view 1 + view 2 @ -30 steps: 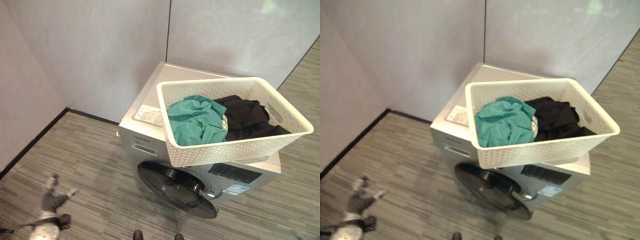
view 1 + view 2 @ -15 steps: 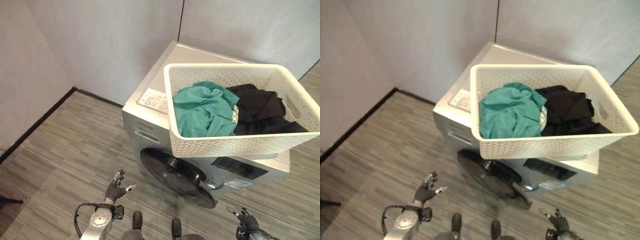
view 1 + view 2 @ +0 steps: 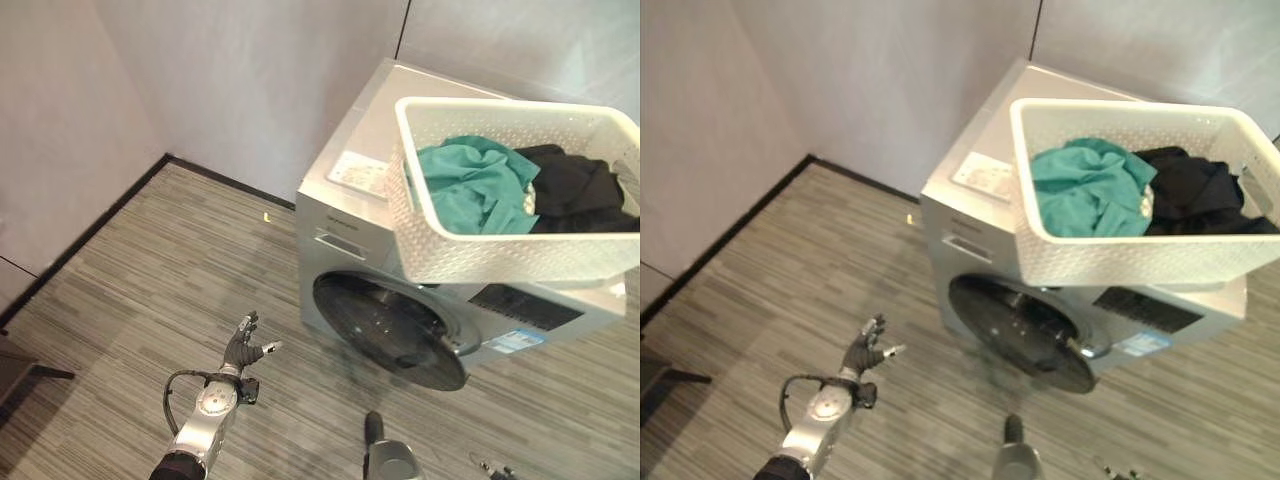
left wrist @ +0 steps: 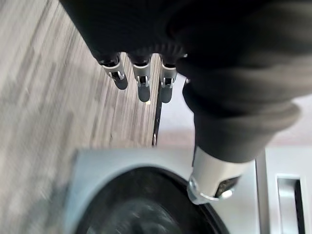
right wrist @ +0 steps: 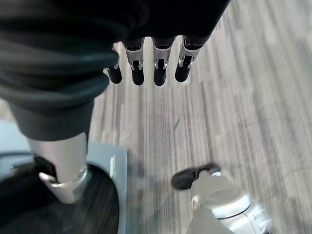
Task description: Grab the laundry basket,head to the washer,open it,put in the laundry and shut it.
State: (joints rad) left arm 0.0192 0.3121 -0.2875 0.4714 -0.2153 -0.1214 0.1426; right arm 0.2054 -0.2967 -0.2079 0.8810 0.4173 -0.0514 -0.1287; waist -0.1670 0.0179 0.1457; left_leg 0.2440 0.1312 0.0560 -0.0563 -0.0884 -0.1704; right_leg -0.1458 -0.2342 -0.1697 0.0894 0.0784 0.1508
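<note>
The white perforated laundry basket [image 3: 500, 262] stands on top of the silver washer [image 3: 345, 215], overhanging its front edge. Inside lie a teal garment [image 3: 470, 190] and black clothes [image 3: 575, 190]. The washer's round dark door [image 3: 385, 328] is open. My left hand [image 3: 243, 348] hangs open low over the floor, left of the door and apart from it; its wrist view has the door [image 4: 146, 209] just past the straight fingers [image 4: 141, 78]. My right hand [image 5: 157, 68] is open too, holding nothing, above the floor by the washer's front.
Grey walls meet in a corner behind the washer, with a black skirting [image 3: 90, 235] along the left wall. Striped grey floor [image 3: 150, 290] spreads left of the machine. A dark object [image 3: 20, 370] sits at the left edge.
The camera has swung, so the washer and basket now sit further right. My left hand stays open low over the floor, and the right hand has slipped to the bottom edge.
</note>
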